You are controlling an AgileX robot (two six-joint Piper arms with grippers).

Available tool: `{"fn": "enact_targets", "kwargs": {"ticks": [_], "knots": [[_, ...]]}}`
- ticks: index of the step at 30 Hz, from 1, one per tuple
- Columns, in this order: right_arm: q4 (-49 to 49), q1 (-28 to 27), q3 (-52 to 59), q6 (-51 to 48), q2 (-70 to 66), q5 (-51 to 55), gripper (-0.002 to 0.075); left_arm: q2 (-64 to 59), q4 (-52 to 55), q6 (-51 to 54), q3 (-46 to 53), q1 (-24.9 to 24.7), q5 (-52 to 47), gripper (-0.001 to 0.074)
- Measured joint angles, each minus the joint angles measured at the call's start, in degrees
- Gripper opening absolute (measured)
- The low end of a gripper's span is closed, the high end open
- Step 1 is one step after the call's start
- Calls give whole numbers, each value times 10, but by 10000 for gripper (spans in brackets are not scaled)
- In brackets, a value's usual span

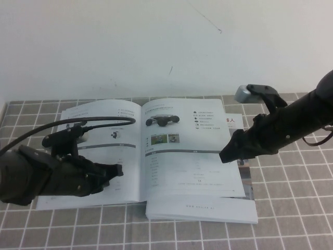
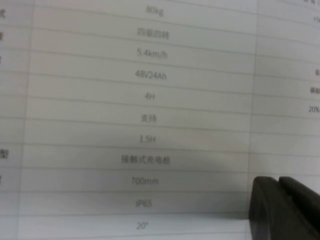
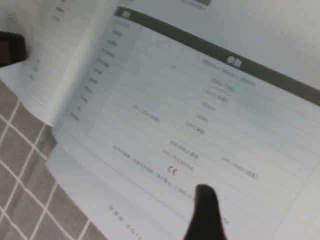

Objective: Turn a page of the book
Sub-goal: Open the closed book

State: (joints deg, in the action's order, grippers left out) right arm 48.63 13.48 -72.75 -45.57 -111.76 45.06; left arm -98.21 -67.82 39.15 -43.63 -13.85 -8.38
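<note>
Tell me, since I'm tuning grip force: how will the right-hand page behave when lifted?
The page looks thin, so probably floppy and light. Its sheen in the right wrist view suggests it is slippery. The right gripper hangs at its outer edge; the left gripper sits over the book and its left leaf.

The left arm [image 1: 47, 174] hides part of the book's [image 1: 156, 151] left leaf.

Book [image 1: 156, 151] lying open at frame centre showing smooth, slightly glossy white paper, its right page [image 1: 190, 151] catching soft sheen, left gripper [image 1: 115, 172] and right gripper [image 1: 227, 154] showing matt black plastic, tablecloth [image 1: 291, 208] looking matt grey checked fabric.
</note>
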Motion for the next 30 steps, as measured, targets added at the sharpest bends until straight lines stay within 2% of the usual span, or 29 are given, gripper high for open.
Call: {"fn": "enact_targets", "kwargs": {"ticks": [6,15,30], "knots": [[-31,0,-38,48,-52,6,499,-2,-1,1,0,-4,8,-2],[-24,6,-44,63,-81,14,499,-2,-2,1,0,-4,8,-2],[173,19,-44,-51,-91,43,499,-2,-2,2,0,-4,8,-2]]}}
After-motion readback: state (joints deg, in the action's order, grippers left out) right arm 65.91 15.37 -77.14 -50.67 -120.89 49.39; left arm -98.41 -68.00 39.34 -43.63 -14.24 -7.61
